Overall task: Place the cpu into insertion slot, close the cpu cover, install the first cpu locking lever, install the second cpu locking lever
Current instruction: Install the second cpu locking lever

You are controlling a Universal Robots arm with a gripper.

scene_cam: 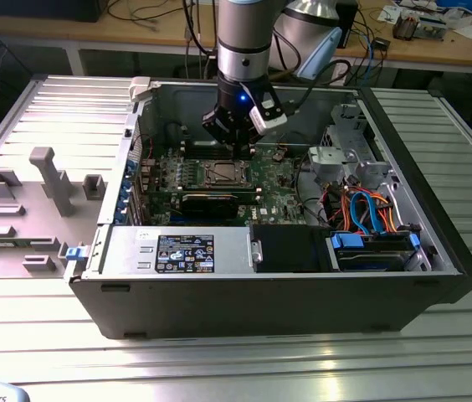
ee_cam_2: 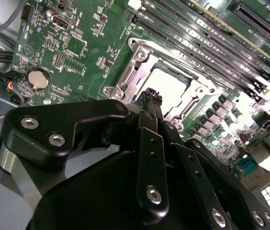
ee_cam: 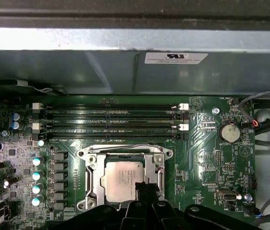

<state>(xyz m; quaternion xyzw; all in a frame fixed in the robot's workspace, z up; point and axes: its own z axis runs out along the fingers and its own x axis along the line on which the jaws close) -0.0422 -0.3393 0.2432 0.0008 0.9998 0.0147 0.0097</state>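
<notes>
the computer case (scene_cam: 303, 293) lies open on its side on the metal table (scene_cam: 219, 360), and everything is happening inside it. the green motherboard (scene_cam: 282, 197) sits flat on the case floor, with the long black graphics card (scene_cam: 211, 201) lying across it toward the near wall. the arm reaches down into the case, and the gripper (scene_cam: 238, 144) hangs just above the board, close over the insertion slot (scene_cam: 222, 173). in both wrist views the cpu (ee_cam: 123, 184) is lying in the socket, silver top up, so the chip is already in its place; the second wrist view catches it bright under the light (ee_cam_2: 171, 86). the cpu cover (ee_cam: 93, 179) is down around the chip, its silver frame bordering the metal top on the sides that show. the black fingers (ee_cam_2: 149, 103) come together to a narrow tip with nothing between them, pinched shut, and that tip sits right over one edge of the chip. beyond the socket, the rows of memory slots (ee_cam: 111, 122) run parallel along the board. a round coin battery (ee_cam: 229, 132) sits off to one side on the board. toward the exterior view's right, the case holds a tangle of orange and blue cables (scene_cam: 370, 213) above a drive bay. along the near wall there is a silver box with a label (scene_cam: 173, 251).
</notes>
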